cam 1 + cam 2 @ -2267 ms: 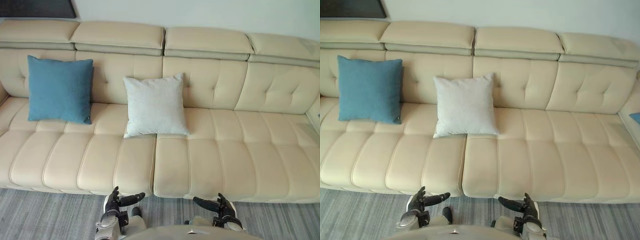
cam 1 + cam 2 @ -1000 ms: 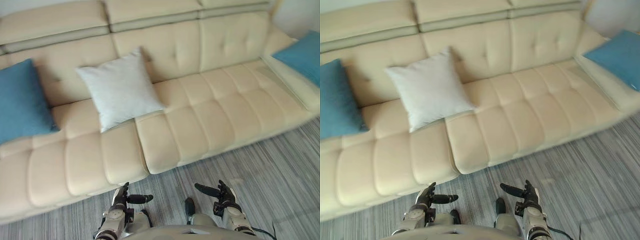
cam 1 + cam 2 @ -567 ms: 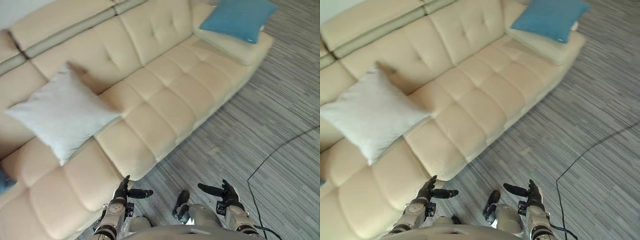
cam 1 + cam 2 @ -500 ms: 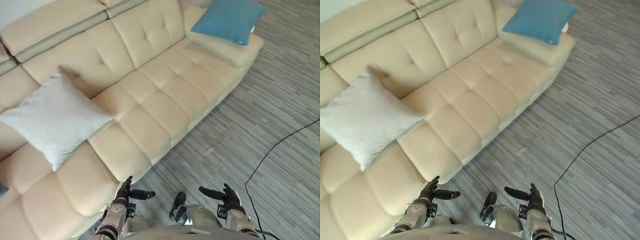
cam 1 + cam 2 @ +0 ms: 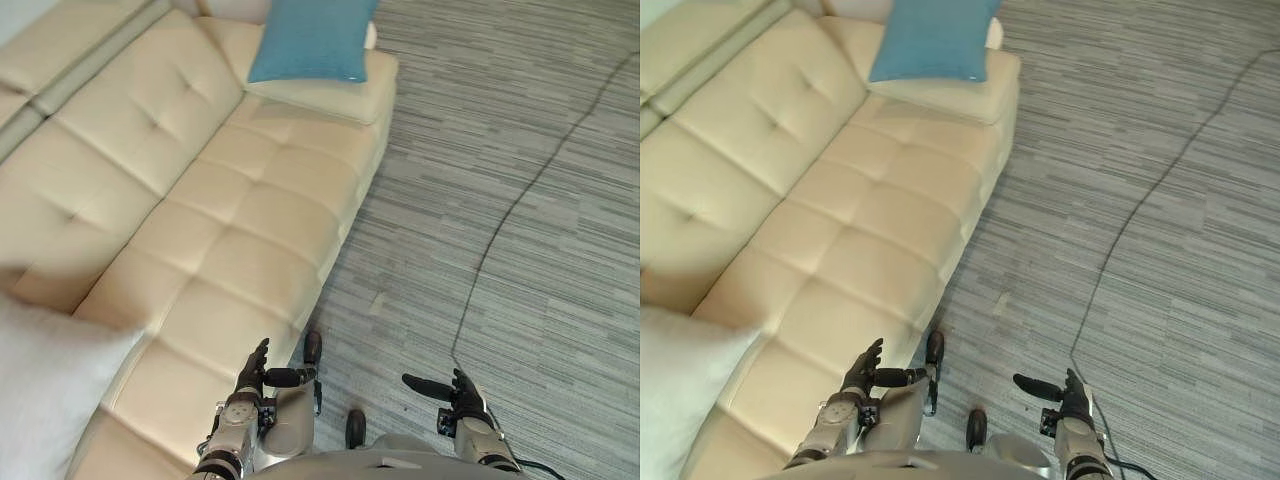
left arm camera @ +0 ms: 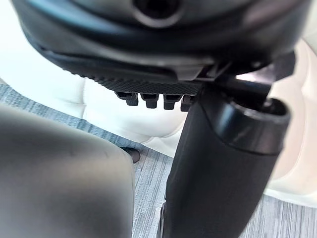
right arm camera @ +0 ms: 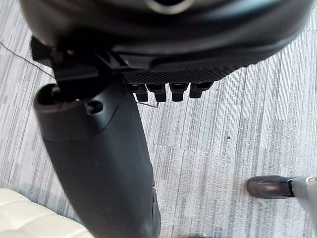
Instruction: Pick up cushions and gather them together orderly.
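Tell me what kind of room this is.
Probably a living room or lounge: long cream tufted sofa, blue cushion at its far end, white cushion nearer, grey striped carpet.

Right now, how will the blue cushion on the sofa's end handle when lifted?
The blue square fabric cushion looks plump, so probably light and saggy if held by one corner. Its matte cloth cover likely grips well. Lying flat on the cream padded sofa end, it shouldn't roll.
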{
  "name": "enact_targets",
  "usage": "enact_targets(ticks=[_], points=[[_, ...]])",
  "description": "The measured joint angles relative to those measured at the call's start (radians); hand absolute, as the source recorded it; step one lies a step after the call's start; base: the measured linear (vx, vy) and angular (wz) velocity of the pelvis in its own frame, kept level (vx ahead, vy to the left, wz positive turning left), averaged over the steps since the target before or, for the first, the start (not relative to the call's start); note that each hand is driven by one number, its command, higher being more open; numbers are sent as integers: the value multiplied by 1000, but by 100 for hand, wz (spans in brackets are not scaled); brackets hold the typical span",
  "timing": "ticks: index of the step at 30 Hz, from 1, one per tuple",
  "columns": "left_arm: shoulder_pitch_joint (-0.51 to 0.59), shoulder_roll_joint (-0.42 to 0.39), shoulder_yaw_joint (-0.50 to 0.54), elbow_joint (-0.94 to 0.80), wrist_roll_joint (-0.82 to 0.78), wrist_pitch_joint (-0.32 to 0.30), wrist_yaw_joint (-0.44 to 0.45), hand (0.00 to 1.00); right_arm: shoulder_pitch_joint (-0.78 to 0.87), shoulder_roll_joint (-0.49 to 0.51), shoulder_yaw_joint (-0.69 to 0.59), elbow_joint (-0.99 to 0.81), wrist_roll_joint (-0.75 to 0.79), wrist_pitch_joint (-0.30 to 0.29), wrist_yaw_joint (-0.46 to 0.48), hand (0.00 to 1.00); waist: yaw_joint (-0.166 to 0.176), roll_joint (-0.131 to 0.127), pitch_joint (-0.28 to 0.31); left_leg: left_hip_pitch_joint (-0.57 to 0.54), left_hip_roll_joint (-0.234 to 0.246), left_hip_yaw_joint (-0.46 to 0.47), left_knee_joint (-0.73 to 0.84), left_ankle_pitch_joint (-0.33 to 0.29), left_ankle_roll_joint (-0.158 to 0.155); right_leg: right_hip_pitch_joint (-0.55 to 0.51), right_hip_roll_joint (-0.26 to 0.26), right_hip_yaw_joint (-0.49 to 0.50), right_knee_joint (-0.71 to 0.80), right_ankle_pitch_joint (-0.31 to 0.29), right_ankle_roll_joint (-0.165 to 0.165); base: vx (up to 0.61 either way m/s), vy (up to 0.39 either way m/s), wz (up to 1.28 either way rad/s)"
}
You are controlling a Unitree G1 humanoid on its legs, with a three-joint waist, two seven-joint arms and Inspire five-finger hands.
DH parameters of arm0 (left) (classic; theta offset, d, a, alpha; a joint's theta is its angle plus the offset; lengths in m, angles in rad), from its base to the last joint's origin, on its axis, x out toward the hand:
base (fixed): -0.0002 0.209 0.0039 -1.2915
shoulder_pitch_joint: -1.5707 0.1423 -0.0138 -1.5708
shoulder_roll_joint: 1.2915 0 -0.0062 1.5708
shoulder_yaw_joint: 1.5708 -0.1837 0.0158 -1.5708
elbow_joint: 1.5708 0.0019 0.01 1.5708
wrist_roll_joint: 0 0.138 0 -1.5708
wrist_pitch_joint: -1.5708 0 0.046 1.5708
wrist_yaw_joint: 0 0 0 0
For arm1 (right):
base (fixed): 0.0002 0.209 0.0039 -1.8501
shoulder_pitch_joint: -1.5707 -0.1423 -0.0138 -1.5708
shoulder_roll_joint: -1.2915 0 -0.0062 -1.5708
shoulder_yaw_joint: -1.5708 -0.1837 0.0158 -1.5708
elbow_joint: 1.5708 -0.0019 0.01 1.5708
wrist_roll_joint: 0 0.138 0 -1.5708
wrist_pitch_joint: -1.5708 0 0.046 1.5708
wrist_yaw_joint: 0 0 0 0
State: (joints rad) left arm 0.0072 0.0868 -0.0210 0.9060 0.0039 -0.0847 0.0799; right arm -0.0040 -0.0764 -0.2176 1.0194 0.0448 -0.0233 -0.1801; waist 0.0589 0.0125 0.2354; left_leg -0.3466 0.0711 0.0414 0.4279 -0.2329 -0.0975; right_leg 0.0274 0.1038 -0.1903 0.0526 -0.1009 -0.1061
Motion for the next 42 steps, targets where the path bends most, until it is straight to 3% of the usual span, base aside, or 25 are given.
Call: enact_targets(ticks=[2,4,6,7,8,10,12,13,15,17,19,20,21,23,26,28,29,31,33,35,37,38,39,40,42], points=[[0,-12,7,-15,-17,-1,1,100,-20,-5,2,-1,0,0,-6,100,25,16,14,-7,-23,-44,-252,120,-23,39,15,84,-32,-4,6,282,53,-119],[-1,-17,6,-15,-30,-1,0,100,-25,-9,4,-1,-1,0,-6,100,45,34,16,-14,-10,-57,-303,198,-18,79,34,141,-52,-13,19,364,94,-111],[8,-11,10,-14,-37,-1,-1,100,-22,5,32,-11,-4,-3,-4,100,46,22,-5,-10,-19,-55,-245,332,54,92,11,208,-8,-80,58,508,103,-79],[6,-11,9,-14,-39,-1,-1,100,-20,7,36,-15,-5,-3,-4,100,43,16,-5,-14,-26,-55,-220,349,68,88,3,215,15,-104,64,516,104,-40],[-6,-5,6,-12,-39,1,0,100,-16,13,42,-16,-5,-4,-4,100,39,-7,-3,-26,-43,-44,-165,305,75,71,-22,218,73,-145,85,485,100,-28],[-14,1,4,1,-39,9,-2,100,-20,21,42,-16,-7,-3,-2,100,41,-18,-6,4,-44,4,-95,199,99,-25,-56,194,356,-204,204,429,91,-46],[-10,13,-3,12,-39,12,0,100,-22,31,43,-17,-7,-4,2,100,36,-29,-3,73,-54,30,-88,145,116,-123,-118,121,647,-194,317,429,110,-40],[-9,19,-12,20,-39,20,1,100,-21,33,44,-15,-22,-2,10,100,20,-28,-3,138,-60,32,-89,115,134,-177,-198,4,826,-213,267,563,109,-19],[-12,32,-10,19,-39,21,8,100,-24,39,44,-24,-28,-3,17,100,14,-22,1,253,-39,19,-142,101,151,-242,-265,-106,858,-251,190,596,-12,-2],[-13,36,-4,16,-40,21,15,100,-33,37,44,-26,-37,-6,17,100,9,-9,5,314,-3,19,-183,96,143,-280,-271,-147,775,-257,179,434,-107,-3],[-6,43,-1,11,-40,21,23,100,-49,37,50,-26,-44,-6,17,100,7,-3,9,366,41,33,-204,71,100,-333,-282,-201,594,-217,178,430,-166,-11],[2,51,-1,10,-40,21,23,100,-52,37,63,-27,-44,-7,17,100,3,-23,3,385,45,36,-207,49,66,-359,-296,-207,455,-137,167,475,-273,-4],[8,49,0,23,-40,24,22,100,-54,24,82,-23,-44,-8,17,100,-7,-21,5,416,66,35,-202,7,9,-343,-275,-214,385,16,67,566,-352,-19],[14,22,-6,30,-39,25,16,100,-69,15,78,-27,-45,-15,15,100,-7,-2,6,414,97,43,-196,22,16,-342,-230,-202,394,-16,44,425,-290,-33],[11,-5,-10,43,-36,26,-1,100,-51,-8,77,-23,-45,-10,11,100,-8,6,7,409,123,21,-81,33,9,-305,-206,-201,415,-91,32,356,-271,-12],[8,-7,-6,39,-40,24,-1,100,-26,-9,80,-23,-44,-10,4,100,-11,22,13,299,163,-39,200,72,-11,-220,-167,-230,359,-107,25,278,-213,26],[9,-1,0,26,-46,19,1,100,1,-7,80,-21,-44,-8,1,100,-3,37,22,177,201,-55,473,67,-10,-120,-129,-252,289,-111,18,256,-179,24],[6,6,0,12,-53,11,1,100,8,-5,78,-20,-44,-1,-1,100,2,34,24,90,177,-16,538,8,10,-44,-118,-256,224,-107,23,244,-145,13],[5,1,-2,1,-53,5,1,100,6,-8,77,-22,-43,-2,-4,100,6,27,28,45,123,21,405,-19,12,7,-118,-255,165,-98,36,241,-61,2],[4,-9,-2,-7,-52,6,-1,100,-6,-8,54,-22,-42,-2,-5,100,15,27,27,28,40,36,102,3,24,48,-119,-251,114,-94,43,302,31,-5],[1,-13,-1,-10,-52,6,-1,100,-17,-1,38,-22,-42,-2,-7,100,25,27,29,24,-5,27,-128,94,26,70,-119,-245,84,-96,54,314,69,-12],[-5,-13,-1,-11,-52,6,0,100,-18,0,41,-21,-42,-2,-7,100,45,23,27,41,-20,25,-227,206,18,90,-118,-225,57,-95,66,349,60,-31],[-5,-14,-2,-9,-52,6,1,100,-20,4,43,-21,-42,-2,-6,100,58,16,26,69,-27,28,-278,298,36,107,-116,-207,34,-96,87,377,42,-27],[-19,-3,-3,-3,-51,7,0,100,-31,12,42,-20,-43,-2,-5,100,58,-5,37,82,-44,32,-278,318,80,123,-131,-198,16,-96,107,370,22,-9],[-29,8,-1,1,-52,9,-1,100,-41,22,41,-24,-43,-3,-5,100,51,-27,43,69,-62,37,-197,261,105,147,-154,-175,16,-88,131,401,33,9]])
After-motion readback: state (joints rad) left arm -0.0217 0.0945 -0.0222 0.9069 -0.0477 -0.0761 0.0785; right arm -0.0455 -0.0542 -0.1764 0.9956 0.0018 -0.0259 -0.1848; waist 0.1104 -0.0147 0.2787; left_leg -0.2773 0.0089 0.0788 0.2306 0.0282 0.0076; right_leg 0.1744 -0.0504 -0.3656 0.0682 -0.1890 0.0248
